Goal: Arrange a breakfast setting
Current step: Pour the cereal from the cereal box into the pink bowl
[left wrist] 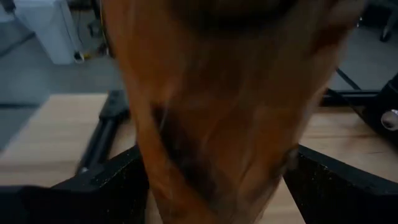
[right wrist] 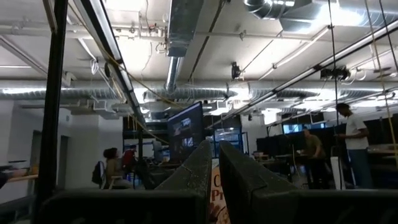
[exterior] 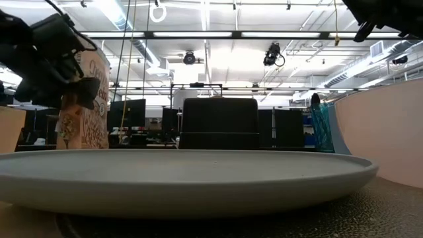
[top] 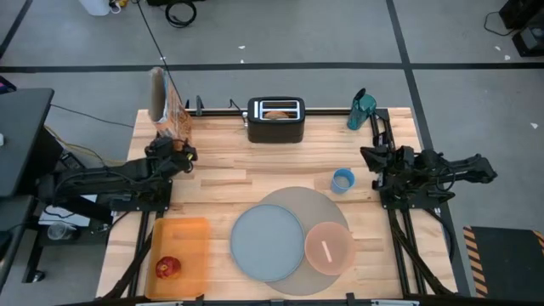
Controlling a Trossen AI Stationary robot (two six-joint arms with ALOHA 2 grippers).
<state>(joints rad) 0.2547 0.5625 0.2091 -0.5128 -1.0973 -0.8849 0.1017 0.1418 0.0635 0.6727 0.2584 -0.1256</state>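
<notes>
From above I have the left tool (top: 181, 146) at the cereal box (top: 174, 109) on the desk's (top: 221, 166) far left edge, its fingers around the box's lower part, presumably to carry cereal to the pink bowl (top: 329, 247). That bowl, spoon (top: 326, 251) inside, sits on the grey mat (top: 319, 208) beside the grey-blue plate (top: 267, 242). The tumbler (top: 342, 180) stands just off the mat, the red fruit (top: 167, 267) on the orange tray (top: 189, 238), and the bagel (top: 276, 112) is in the toaster (top: 275, 121). The right tool (top: 374, 161) waits near the desk's right edge.

At desk level the plate's rim (exterior: 198, 172) fills the foreground; the box (exterior: 89, 106) carries lettering I can't read.

The left wrist shows orange cardboard (left wrist: 224, 106) clamped between the fingers (left wrist: 106, 186).

The right wrist shows its fingers (right wrist: 193, 177) narrowed almost together, empty; a few printed letters (right wrist: 221, 190) show beyond them, too partial to read.
</notes>
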